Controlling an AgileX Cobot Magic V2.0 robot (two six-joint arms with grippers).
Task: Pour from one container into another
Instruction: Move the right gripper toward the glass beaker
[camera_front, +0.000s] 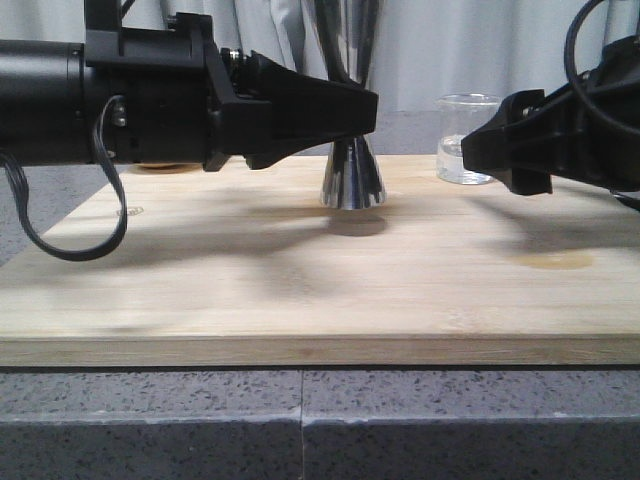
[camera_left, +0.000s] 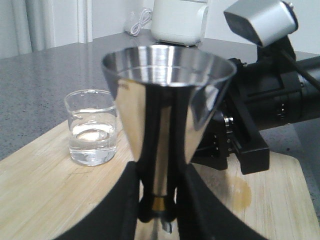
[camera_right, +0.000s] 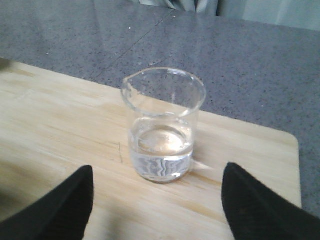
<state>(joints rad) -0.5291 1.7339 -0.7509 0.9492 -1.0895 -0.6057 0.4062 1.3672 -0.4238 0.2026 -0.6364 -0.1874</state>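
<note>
Two fragile-or-slick things: the glass beaker (camera_right: 162, 130), part full, wants a mid-wall grip from the right gripper (camera_right: 157, 210), whose jaws stand apart. Left gripper (camera_left: 157, 200) jaws are clamped at the steel jigger (camera_left: 167, 100)'s narrow waist, at the beaker's 9 o'clock in the front view.

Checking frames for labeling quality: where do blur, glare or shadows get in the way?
Front view: left end effector dark and silhouetted, soft shadows under the jigger. Left wrist view: jigger rim blurred, reflections streak its cone; beaker sharper. Right wrist view: beaker fairly clear, black fingertips blurred.

Beaker (camera_right: 163, 125): clear glass, upright on the board, partly filled with clear liquid.
Jigger (camera_front: 353, 175): shiny steel, hourglass-shaped, upright, well apart from the beaker.
</note>
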